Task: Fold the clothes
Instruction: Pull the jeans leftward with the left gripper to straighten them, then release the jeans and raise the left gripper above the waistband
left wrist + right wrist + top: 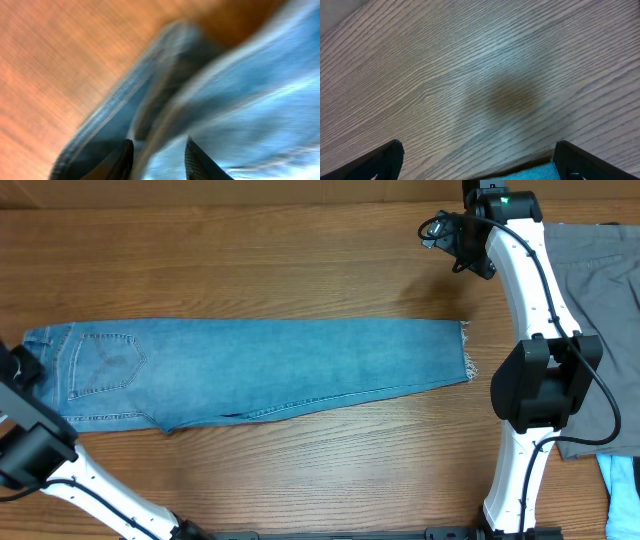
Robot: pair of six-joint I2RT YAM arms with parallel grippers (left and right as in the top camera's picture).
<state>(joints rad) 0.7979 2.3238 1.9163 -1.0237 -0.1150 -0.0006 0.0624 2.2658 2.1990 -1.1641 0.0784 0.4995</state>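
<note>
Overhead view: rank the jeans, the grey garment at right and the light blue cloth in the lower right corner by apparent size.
1. jeans, by far the largest.
2. grey garment, though the frame edge crops it.
3. light blue cloth, smallest as seen. It is also cropped, so its true size is unsure.

Left arm (75, 472) bent low at the bench's near-left corner, left end effector (158, 152) letting go of blurred jeans (260, 110), right arm (528, 290) stretched away, right end effector (479, 146) spread wide.
</note>
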